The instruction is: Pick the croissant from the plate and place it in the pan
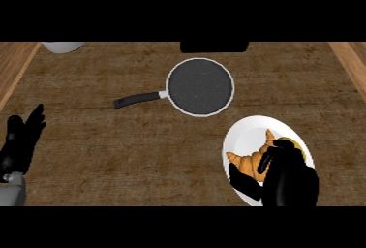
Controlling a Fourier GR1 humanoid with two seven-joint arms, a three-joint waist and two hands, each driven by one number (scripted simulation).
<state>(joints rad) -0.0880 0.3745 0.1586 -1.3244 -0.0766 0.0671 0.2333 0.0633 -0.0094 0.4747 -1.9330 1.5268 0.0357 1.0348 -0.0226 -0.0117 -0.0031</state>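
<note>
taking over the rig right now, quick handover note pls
Left hand: open, resting at the counter's left edge.
Right hand: over the plate, fingers and thumb curled round the croissant.
The croissant lies on the plate. The pan sits apart, further up the counter, handle pointing left.
Done: reach and grasp.
Left: lift, carry to the pan, release.

The right hand point(292, 177) comes in from the lower edge at the right, with its back turned up. Its fingers point(270, 160) bend down over the croissant point(248, 163), and the thumb lies at the other side of it. The left hand point(20, 143) rests at the left edge, open, with straight fingers pointing up, above a short piece of grey forearm point(13, 191).
</note>
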